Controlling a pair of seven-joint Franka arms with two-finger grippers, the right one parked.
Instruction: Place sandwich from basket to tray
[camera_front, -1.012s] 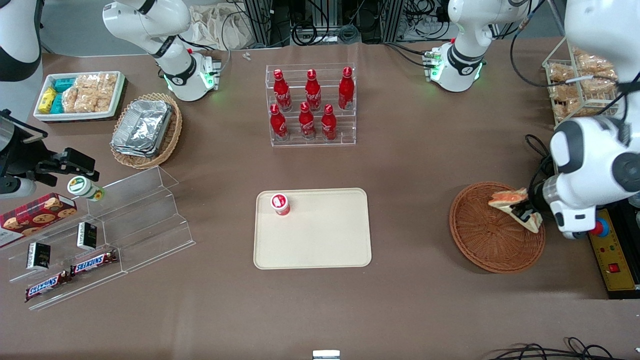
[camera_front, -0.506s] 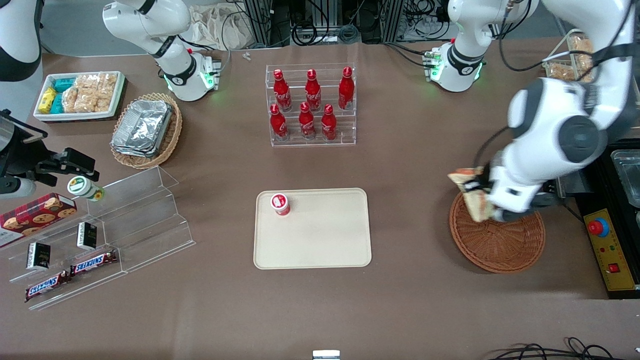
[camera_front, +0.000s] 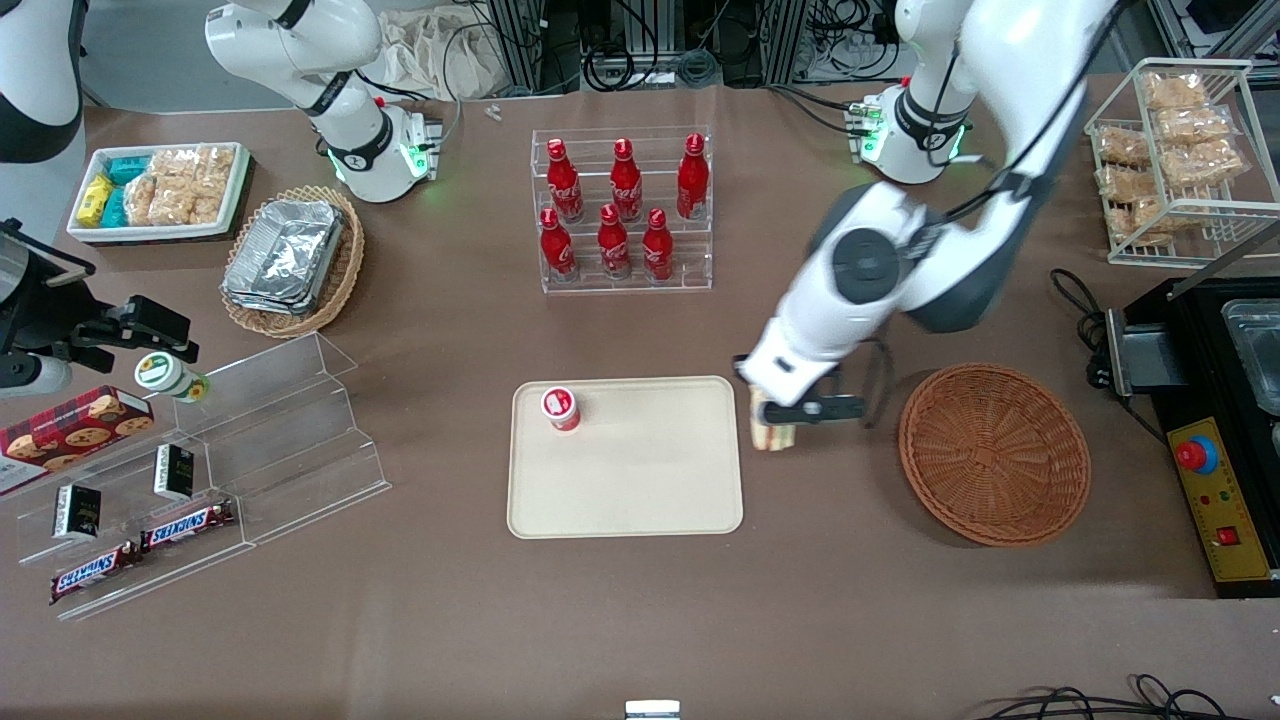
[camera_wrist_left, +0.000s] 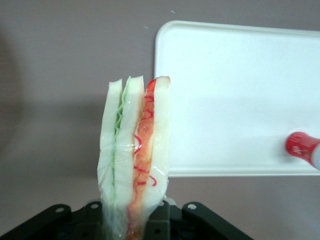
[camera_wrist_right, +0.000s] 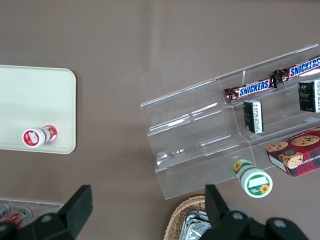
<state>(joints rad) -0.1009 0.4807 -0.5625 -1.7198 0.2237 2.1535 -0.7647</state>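
Note:
My left gripper is shut on the sandwich, a wrapped wedge of pale bread with green and red filling, and holds it above the table just beside the edge of the cream tray that faces the basket. In the left wrist view the sandwich stands up from between the fingers, with the tray next to it. The reddish-brown wicker basket is empty, toward the working arm's end of the table.
A small red-and-white bottle stands on the tray near its corner. A clear rack of red bottles stands farther from the front camera. A tan basket with foil trays and a clear stepped shelf lie toward the parked arm's end.
My gripper has lifted the sandwich out of the basket and carried it sideways to the tray's edge. The basket is now empty.

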